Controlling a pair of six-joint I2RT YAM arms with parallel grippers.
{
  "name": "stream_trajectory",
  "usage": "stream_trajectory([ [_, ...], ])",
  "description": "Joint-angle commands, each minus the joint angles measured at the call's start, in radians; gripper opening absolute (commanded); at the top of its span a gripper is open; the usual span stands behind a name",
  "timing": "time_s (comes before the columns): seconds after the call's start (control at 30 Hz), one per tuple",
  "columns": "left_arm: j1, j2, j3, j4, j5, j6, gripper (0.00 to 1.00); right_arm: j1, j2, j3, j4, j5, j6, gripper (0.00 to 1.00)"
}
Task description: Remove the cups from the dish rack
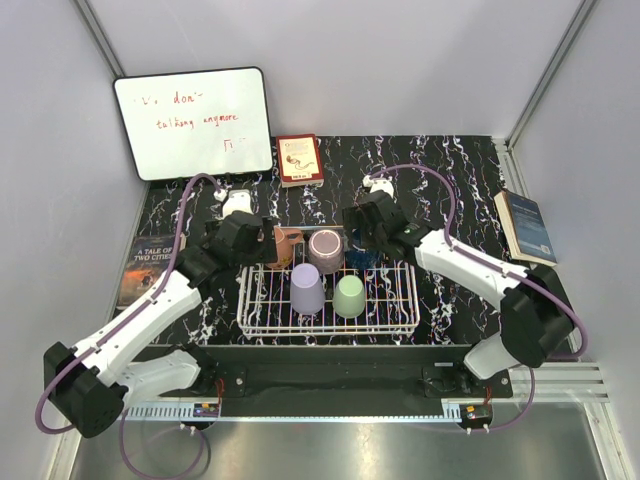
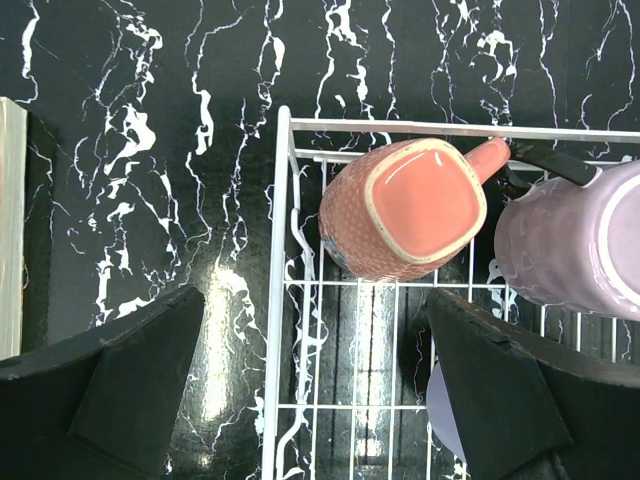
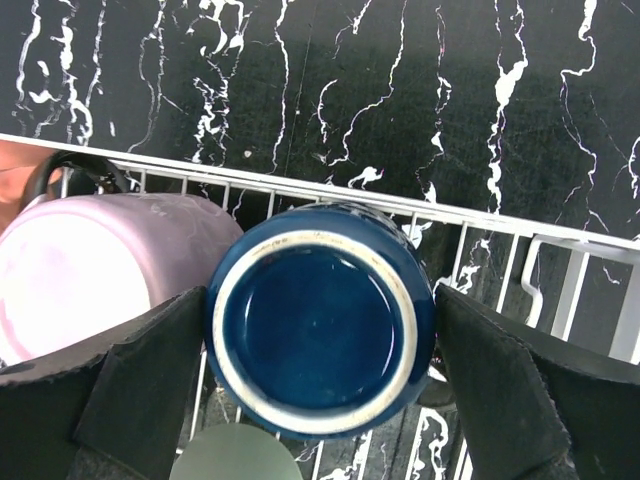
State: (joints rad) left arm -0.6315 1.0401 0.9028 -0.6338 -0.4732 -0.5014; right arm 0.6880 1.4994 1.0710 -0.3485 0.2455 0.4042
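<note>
The white wire dish rack (image 1: 400, 318) holds several upside-down cups: lavender (image 1: 307, 288), light green (image 1: 349, 296), mauve (image 1: 326, 250), terracotta (image 1: 285, 245) and dark blue (image 1: 362, 260). My right gripper (image 3: 325, 400) is open, its jaws straddling the dark blue cup (image 3: 320, 330) close on both sides. The mauve cup (image 3: 90, 260) and the green cup (image 3: 230, 455) are beside it. My left gripper (image 2: 310, 400) is open and empty over the rack's left rim (image 2: 275, 300), just short of the terracotta cup (image 2: 405, 208). The mauve cup (image 2: 575, 245) is to its right.
A whiteboard (image 1: 195, 120) leans at the back left. A red book (image 1: 299, 160) lies behind the rack, a blue book (image 1: 525, 225) at the right edge, and another book (image 1: 145, 262) at the left. Side walls close in the table.
</note>
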Motion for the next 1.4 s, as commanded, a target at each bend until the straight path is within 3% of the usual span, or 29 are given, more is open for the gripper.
stream_trajectory([
  [0.0, -0.005, 0.008, 0.016, 0.039, 0.027, 0.017, 0.99, 0.008, 0.044, 0.046, 0.028, -0.003, -0.025, 1.00],
  [0.33, -0.004, 0.011, 0.013, 0.036, 0.031, 0.018, 0.99, 0.007, 0.096, 0.040, -0.009, 0.017, -0.024, 0.99],
  [0.63, -0.004, 0.011, 0.011, 0.031, 0.035, 0.014, 0.99, 0.008, 0.090, 0.007, -0.024, 0.037, -0.027, 0.65],
  [0.73, -0.004, 0.011, 0.011, 0.031, 0.036, 0.014, 0.99, 0.008, 0.085, 0.004, -0.029, 0.035, -0.030, 0.32],
  [0.77, -0.004, 0.012, 0.010, 0.029, 0.036, 0.012, 0.99, 0.007, 0.084, 0.004, -0.032, 0.037, -0.030, 0.00],
  [1.0, -0.004, 0.008, 0.027, 0.026, 0.033, 0.015, 0.99, 0.011, 0.013, -0.005, -0.047, 0.026, -0.019, 0.00],
  [1.37, -0.004, -0.005, 0.073, 0.008, 0.007, 0.009, 0.99, 0.012, -0.119, 0.122, -0.152, 0.028, -0.018, 0.00],
])
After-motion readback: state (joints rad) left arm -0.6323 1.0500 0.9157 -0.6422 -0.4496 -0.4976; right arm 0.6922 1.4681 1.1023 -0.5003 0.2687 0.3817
